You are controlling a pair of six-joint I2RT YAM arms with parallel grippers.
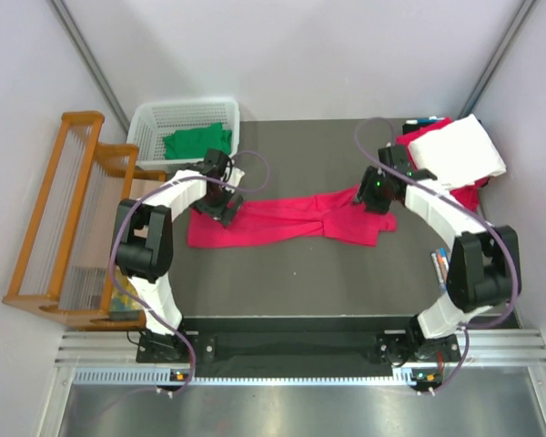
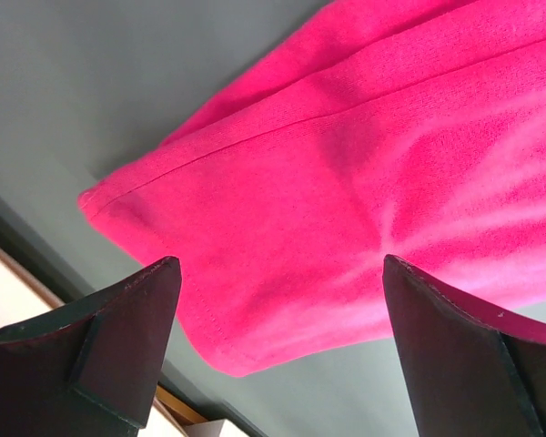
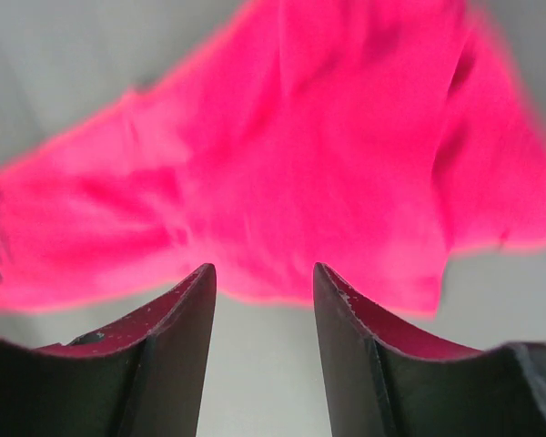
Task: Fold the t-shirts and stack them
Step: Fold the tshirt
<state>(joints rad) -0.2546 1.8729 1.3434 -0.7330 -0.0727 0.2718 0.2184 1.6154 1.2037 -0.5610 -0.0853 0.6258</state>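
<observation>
Holdings, listed from the left of the overhead view:

- Wooden rack (image 1: 59,218), far left, beside the dark table (image 1: 300,282).
- White lattice basket (image 1: 189,106), upper left, with the green t-shirt (image 1: 196,143) bunched inside it.
- My left tool (image 2: 282,273), left of centre. It is spread wide and grips nothing. It hangs over the hemmed left corner of the crimson-pink t-shirt (image 1: 282,221).
- The crimson-pink t-shirt lies in a long rumpled band across the middle of the table, twisted near its midpoint.
- My right tool (image 3: 264,273), right of centre, over the band's right end. Its fingers are parted with a clear gap and nothing between them. The pink cloth beyond is blurred in the wrist view.
- White t-shirt (image 1: 457,150), upper right, folded, lying on a red cloth (image 1: 470,193).
- Small pens (image 1: 439,264), right edge, beside my right arm.
</observation>
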